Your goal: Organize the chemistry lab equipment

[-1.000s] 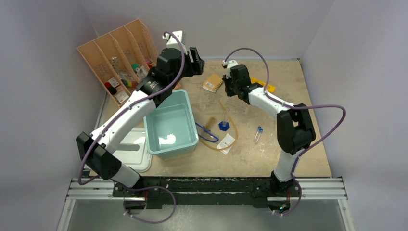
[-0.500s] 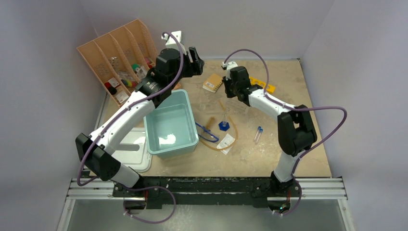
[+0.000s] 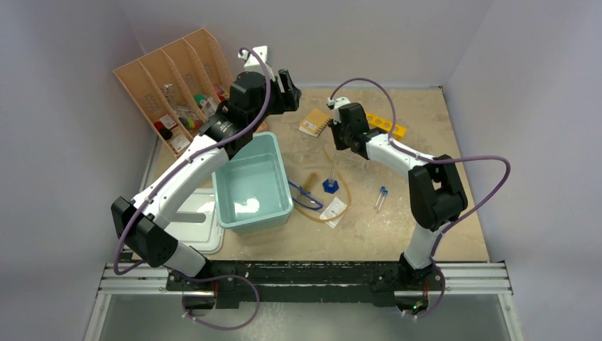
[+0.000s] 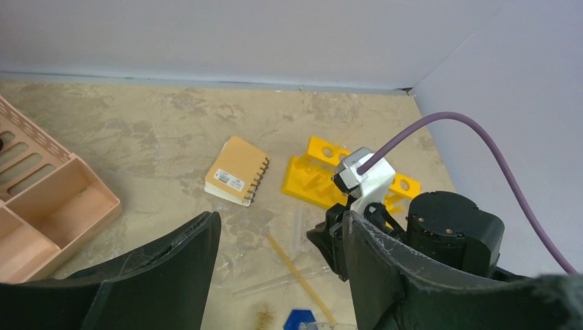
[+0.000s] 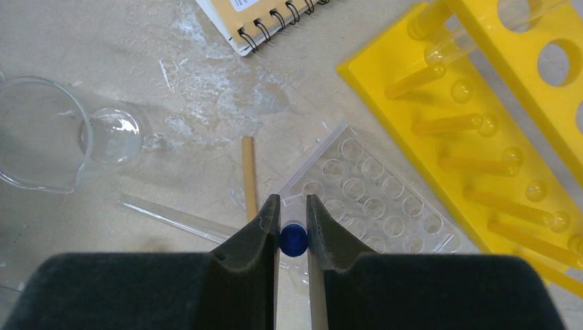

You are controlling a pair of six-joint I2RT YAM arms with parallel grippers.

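Note:
My right gripper (image 5: 293,201) is shut on a blue-capped test tube (image 5: 293,240), seen end-on, held above a clear well plate (image 5: 385,199) beside the yellow tube rack (image 5: 495,117). In the top view it (image 3: 339,136) hangs left of the rack (image 3: 389,127). My left gripper (image 4: 278,230) is open and empty, raised near the back (image 3: 292,89). Two more blue-capped tubes (image 3: 381,197) lie at the right. The cylinder with a blue hexagonal base (image 3: 330,185), the goggles (image 3: 304,197), the amber tubing (image 3: 342,204) and the brush (image 3: 311,180) lie mid-table.
A pale teal tub (image 3: 252,181) stands left of centre, with a white lid (image 3: 195,227) beside it. The peach organiser (image 3: 174,78) is at the back left. A spiral notebook (image 3: 313,122), a glass dish (image 5: 34,144) and a glass rod (image 5: 179,216) lie near my right gripper.
My right wrist has shifted slightly toward the front with the tube still in it. The left arm has not moved.

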